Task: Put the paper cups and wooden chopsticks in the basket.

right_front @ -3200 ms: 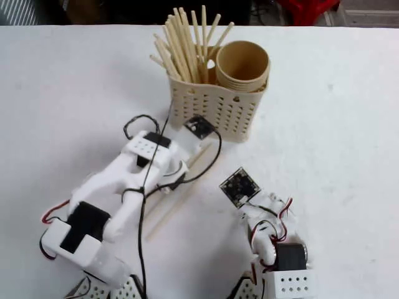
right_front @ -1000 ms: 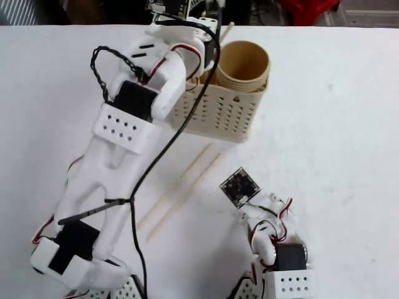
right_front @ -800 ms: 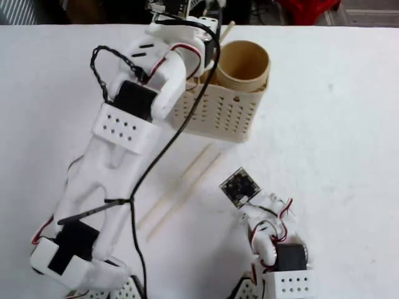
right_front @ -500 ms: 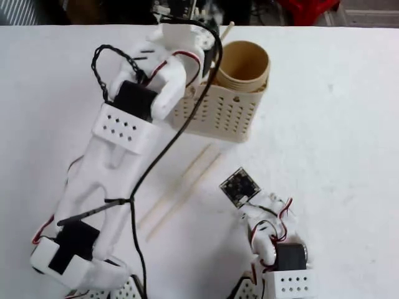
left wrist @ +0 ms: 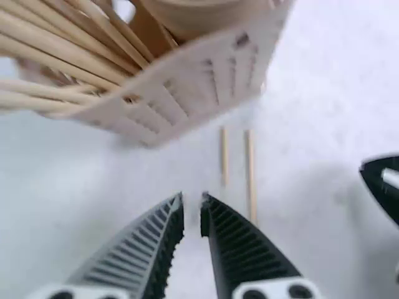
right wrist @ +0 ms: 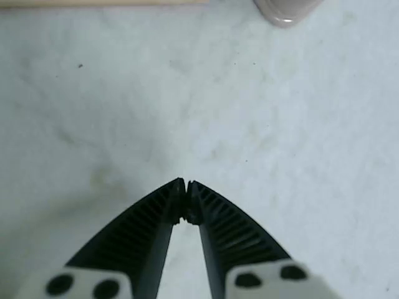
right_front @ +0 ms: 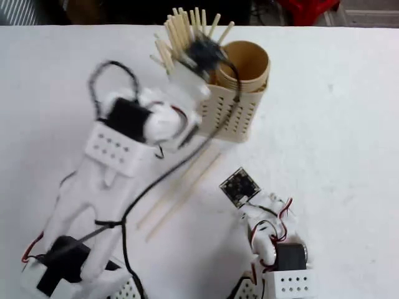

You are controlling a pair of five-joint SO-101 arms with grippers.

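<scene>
The left fingers (left wrist: 159, 237) have drawn back from over the basket (right_front: 246, 112) and hang nearly closed, empty, above two chopsticks (left wrist: 249, 174) on the table (right_front: 330, 124). The paper cups (right_front: 244, 62) and other chopsticks (right_front: 181, 28) stand in the basket. The right fingers (right wrist: 156, 233) are closed, empty

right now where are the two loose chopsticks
In the high view the two loose chopsticks lie side by side on the table, slanting away from the foot of the basket.
</scene>
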